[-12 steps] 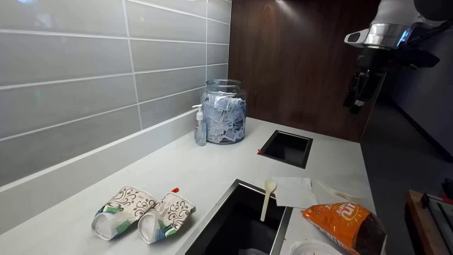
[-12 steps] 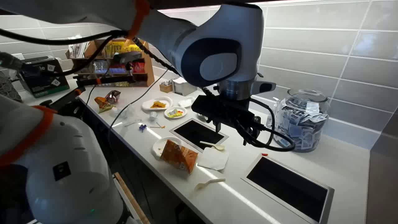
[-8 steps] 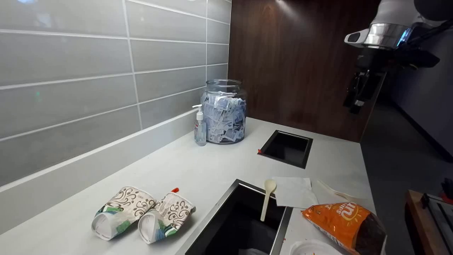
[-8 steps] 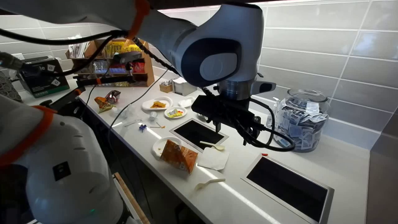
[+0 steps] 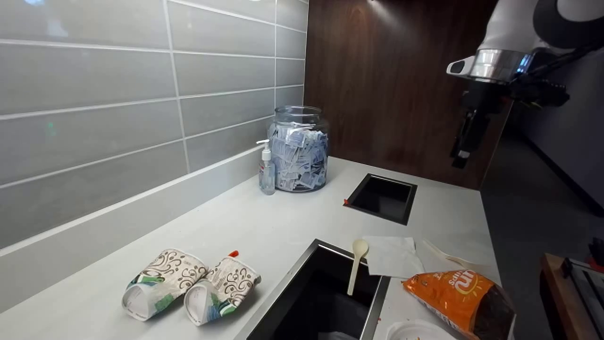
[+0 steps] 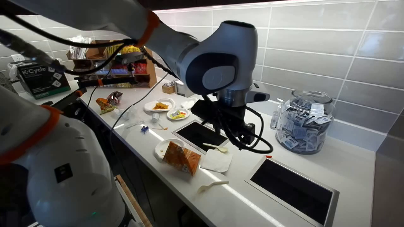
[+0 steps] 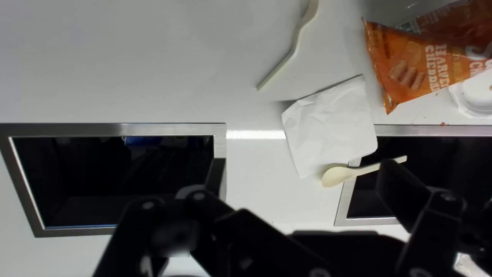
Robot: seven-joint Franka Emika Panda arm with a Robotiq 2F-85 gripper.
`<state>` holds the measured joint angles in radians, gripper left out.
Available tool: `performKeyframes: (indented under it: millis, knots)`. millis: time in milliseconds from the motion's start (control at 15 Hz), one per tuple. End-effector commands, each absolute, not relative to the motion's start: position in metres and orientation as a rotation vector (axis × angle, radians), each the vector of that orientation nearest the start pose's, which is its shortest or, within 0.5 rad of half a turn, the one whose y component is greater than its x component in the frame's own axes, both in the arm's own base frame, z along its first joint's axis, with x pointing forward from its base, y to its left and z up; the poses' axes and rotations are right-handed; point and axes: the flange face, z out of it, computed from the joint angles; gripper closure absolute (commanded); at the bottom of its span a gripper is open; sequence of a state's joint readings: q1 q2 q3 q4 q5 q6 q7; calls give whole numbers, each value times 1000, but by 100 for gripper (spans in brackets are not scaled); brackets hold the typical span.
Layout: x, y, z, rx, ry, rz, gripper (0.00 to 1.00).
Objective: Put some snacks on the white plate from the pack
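The orange pack lies on the counter, and it also shows in an exterior view and in the wrist view. The white plate is right beside it, cut off by the frame edge there. In an exterior view the plate is partly behind the pack and bears a few small crumbs. The wrist view shows only part of the plate. My gripper is open with nothing between its fingers. It hangs well above the counter, away from the pack, and shows in an exterior view.
A pale spoon lies by a white napkin and over a black opening's edge; another utensil lies nearby. A second framed black opening, a glass jar, two patterned bags and food-bearing plates stand around.
My arm and gripper have come down and shifted a little to the left in both exterior views. The pack, plate, spoon and napkin have not moved.
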<state>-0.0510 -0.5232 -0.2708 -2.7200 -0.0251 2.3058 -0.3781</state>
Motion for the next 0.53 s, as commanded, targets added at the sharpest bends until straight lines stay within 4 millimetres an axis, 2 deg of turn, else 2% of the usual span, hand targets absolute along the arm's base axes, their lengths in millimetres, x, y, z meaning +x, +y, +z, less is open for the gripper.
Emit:
performKeyframes:
  millis: [0, 200, 467]
  knots:
    - [377, -79, 350, -3062, 62, -193, 0]
    - [391, -55, 330, -3071, 226, -201, 0]
    - [392, -28, 307, -3078, 346, 6, 0]
